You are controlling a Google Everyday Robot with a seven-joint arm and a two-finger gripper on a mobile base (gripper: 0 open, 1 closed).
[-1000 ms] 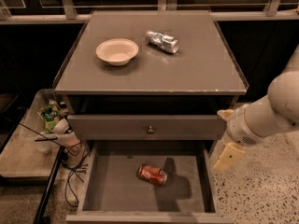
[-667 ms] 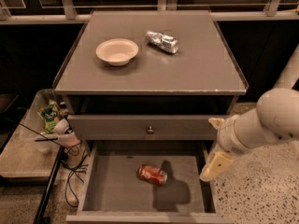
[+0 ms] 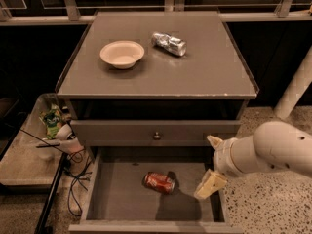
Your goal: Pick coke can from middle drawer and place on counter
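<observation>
The coke can (image 3: 159,182) lies on its side on the floor of the open middle drawer (image 3: 117,201), near its centre. My gripper (image 3: 211,164) hangs over the drawer's right side, to the right of the can and apart from it. Its two pale fingers are spread, open and empty. The counter (image 3: 195,77) is the flat grey top of the cabinet above.
A white bowl (image 3: 122,53) and a silver foil-coloured can (image 3: 168,43) sit on the counter's back half. A shut drawer front with a round knob (image 3: 156,135) is above the open drawer. A cluttered tray with cables (image 3: 53,130) stands at the left.
My arm has moved left and down, bringing the gripper from beside the cabinet to over the drawer's right side. The can has not moved.
</observation>
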